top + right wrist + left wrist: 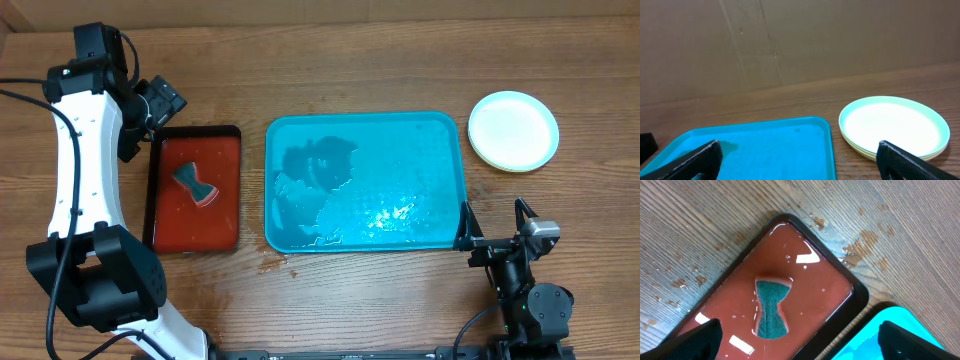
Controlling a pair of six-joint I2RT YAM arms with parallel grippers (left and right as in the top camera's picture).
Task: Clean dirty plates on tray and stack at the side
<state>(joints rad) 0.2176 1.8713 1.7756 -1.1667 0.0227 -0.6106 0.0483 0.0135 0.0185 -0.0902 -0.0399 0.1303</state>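
Evidently we find plates [513,130] stacked beside tray [400,150], ahead of right gripper [493,222], the nearer; it and left gripper [799,332] gape empty.

Wooden desk [400,60], grain running side to side, and 2 trays flat on it. The turquoise tray [420,150] sits mid-desk. The red tray [215,215], black-rimmed, lies just to its left with a strip of bare wood between. A stack of plates [513,130] rests off the turquoise tray's far right corner, not touching it. Wet patches [272,262] darken the wood by its near left corner.
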